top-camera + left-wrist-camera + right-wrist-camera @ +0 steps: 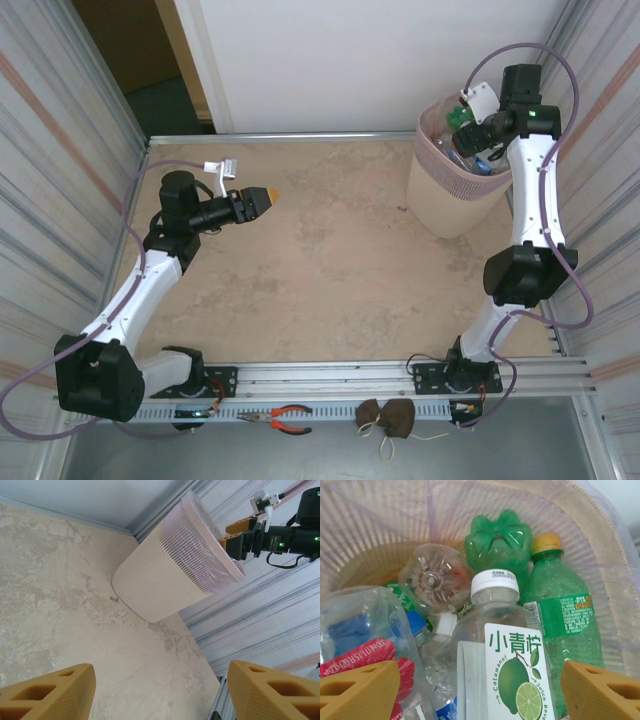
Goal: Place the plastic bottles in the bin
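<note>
1. The bin [445, 205] sits straight under your right gripper [480, 672] and well to the right of your left gripper [161, 680]. Keep the right one centred over the bin's mouth, away from the rim and the thin bag lining it.
2. Your right gripper's fingers stand wide. The lime-label bottle [495, 630] is upright between them, with a gap on the left side and a slimmer one on the right. It looks to be resting on the pile, not in a grip.
3. Lift that gripper straight up, so that neither finger catches the bottle's shoulder and drags it back out.
4. Your left gripper's fingers also stand wide, with nothing between them. Leave it parked out of the right arm's way.
5. Counted: one bin.
6. Two grippers.
7. At least six bottles in the bin. More may lie hidden beneath.
   - Two are green bottles [560, 615]: one with a yellow cap just right of the lime-label one, and one bottom-up ahead of it.
   - Four are clear bottles [432, 577], counting the lime-label one, one bottom-up, and a red-label one by the left finger.
8. One pair of pliers [285, 418], behind both grippers.
</note>
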`<state>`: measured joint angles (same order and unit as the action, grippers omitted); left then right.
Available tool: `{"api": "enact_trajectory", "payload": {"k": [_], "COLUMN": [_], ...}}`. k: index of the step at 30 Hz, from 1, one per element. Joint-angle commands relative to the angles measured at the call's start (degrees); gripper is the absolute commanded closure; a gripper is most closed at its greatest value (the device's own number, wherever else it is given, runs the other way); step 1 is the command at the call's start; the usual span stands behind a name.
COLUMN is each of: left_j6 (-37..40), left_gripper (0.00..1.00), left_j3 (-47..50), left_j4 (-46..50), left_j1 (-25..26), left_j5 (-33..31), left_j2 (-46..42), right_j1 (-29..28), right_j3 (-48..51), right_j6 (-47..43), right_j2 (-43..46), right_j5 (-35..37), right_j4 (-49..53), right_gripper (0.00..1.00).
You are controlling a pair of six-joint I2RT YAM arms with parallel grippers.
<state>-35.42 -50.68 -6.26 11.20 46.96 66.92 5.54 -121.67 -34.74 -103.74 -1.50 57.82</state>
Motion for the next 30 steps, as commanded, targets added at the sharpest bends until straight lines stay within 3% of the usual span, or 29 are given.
{"api": "enact_trajectory", "payload": {"k": [1, 9, 15, 20, 22, 25, 30], "left_j6": [0.42, 6.3, 15.6, 21.1, 22.66, 24.61, 26.16], "left_gripper": [0.3, 0.29, 0.25, 0.13, 0.02, 0.01, 0.01], "left_j3": [-1.98, -3.14, -4.06, -3.23, -2.64, -1.27, 2.6], "left_j4": [-0.74, 5.51, 14.83, 20.68, 22.38, 24.36, 25.74], "left_j1": [-0.39, -0.49, -0.65, -1.09, -1.25, -1.75, -3.09], "left_j5": [0.63, -1.97, -7.95, -15.18, -18.55, -23.08, -33.39], "left_j2": [-0.68, -1.7, -3.12, -4.42, -4.98, -5.86, -8.53], "right_j1": [-0.11, 1.46, 2.85, 3.2, 3.19, 3.16, 3.03], "right_j3": [-1.56, 5.83, 22.17, 36.66, 41.7, 49.57, 63.26], "right_j6": [3.69, 18.79, 26.77, 30.86, 31.94, 32.78, 34.5], "right_j2": [4.17, 12.36, 24.53, 35.28, 38.52, 43.08, 49.95], "right_j5": [-1.12, -2.7, -6.43, -8.43, -8.19, -7.72, -7.32], "right_j4": [-1.87, -7.32, -13.87, -18.37, -19.93, -23.09, -31.31], "right_gripper": [0.17, 0.2, 0.17, 0.12, 0.08, 0.01, 0.01]}}
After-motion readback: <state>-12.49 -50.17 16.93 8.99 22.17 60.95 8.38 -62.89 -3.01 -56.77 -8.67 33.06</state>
